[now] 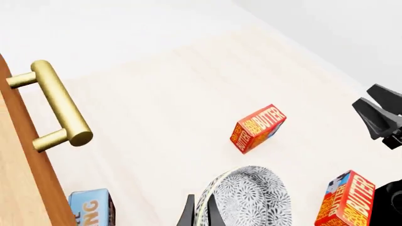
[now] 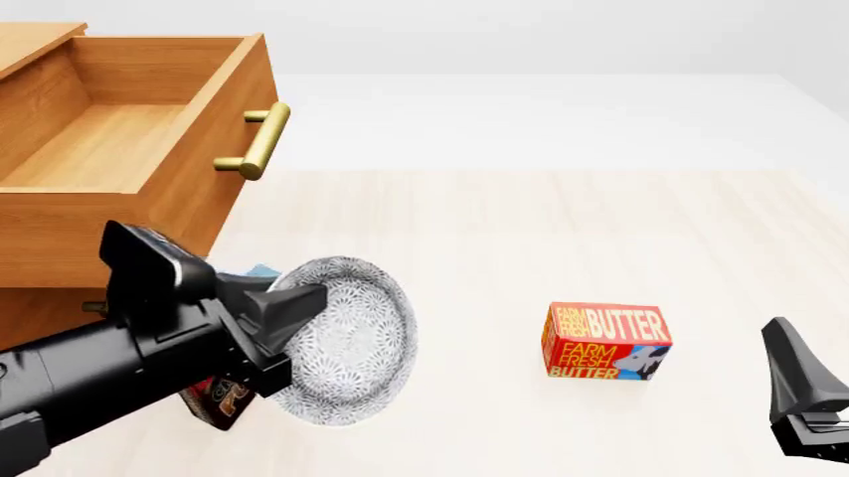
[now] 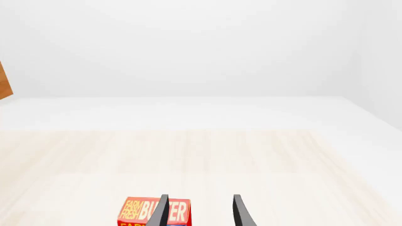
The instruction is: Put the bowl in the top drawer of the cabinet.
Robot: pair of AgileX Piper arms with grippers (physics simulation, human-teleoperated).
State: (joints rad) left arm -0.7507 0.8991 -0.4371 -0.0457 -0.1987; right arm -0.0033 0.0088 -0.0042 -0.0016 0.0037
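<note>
The bowl [image 2: 348, 343], white with a fine grey floral pattern, hangs tipped on its edge above the table, in front of the cabinet [image 2: 30, 45]. My left gripper [image 2: 308, 301] is shut on its rim; the left wrist view shows the fingers [image 1: 188, 215] pinching the bowl [image 1: 254, 197]. The top drawer [image 2: 237, 94] stands pulled open and empty, up and left of the bowl, with its brass handle [image 2: 260, 139] facing right. My right gripper [image 2: 801, 397] is open low at the right, holding nothing.
A butter box [image 2: 606, 341] lies on the table between the two arms. A second butter box [image 1: 347, 201] and a blue box [image 1: 92, 208] lie near the cabinet's foot, mostly hidden under my left arm in the front view.
</note>
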